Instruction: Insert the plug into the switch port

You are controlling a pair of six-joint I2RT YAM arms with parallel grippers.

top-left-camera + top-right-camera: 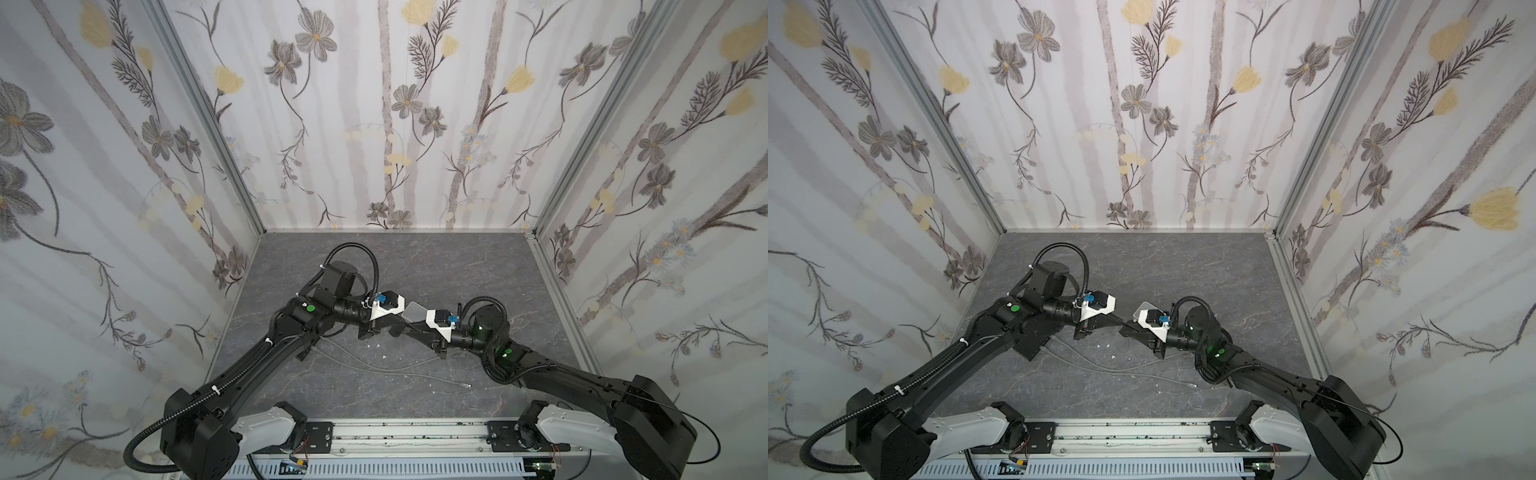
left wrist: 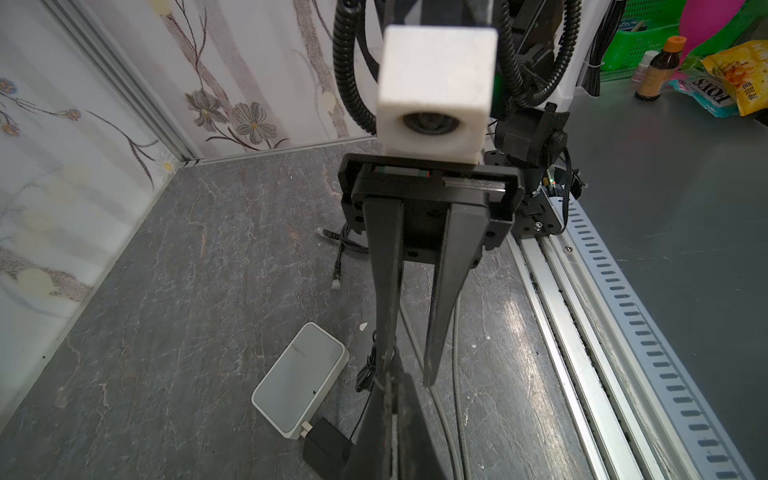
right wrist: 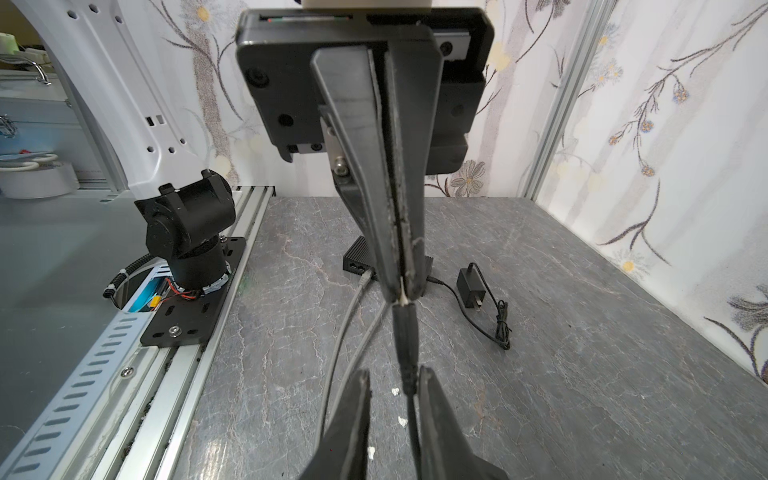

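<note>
**Above mid-table: plug in the air, port not reached**

Nearest me, grey cables (image 1: 365,363) lie loose on the table (image 1: 415,266) and play no part in this step. Above them the plug (image 3: 405,332) is clear of the table, so I'd call pickup done. The left gripper (image 3: 401,293) is pinched tight on its tip end. Its black lead (image 3: 412,419) trails back toward the right gripper (image 2: 407,372).

Beyond and below the fingertips, the switch (image 2: 299,374) lies flat on the table with its pale top up. In a top view the switch (image 1: 415,311) shows just past where the two grippers meet. A black block (image 2: 324,451) sits touching one long side face. The port itself is too small for me to pick out, and the held plug is nowhere near that face.

My read is that the job is under halfway. The plug has yet to be turned toward the side face, brought down, lined up and pushed in.

Pose: both arms reach forward and inward from the near rail, with the wrists turned to face each other. The fingers are roughly level and almost tip to tip. The left fingers are together on the plug. The right fingers stand apart with the lead running between them and lying against one finger. I wouldn't log that as a grip.
</note>
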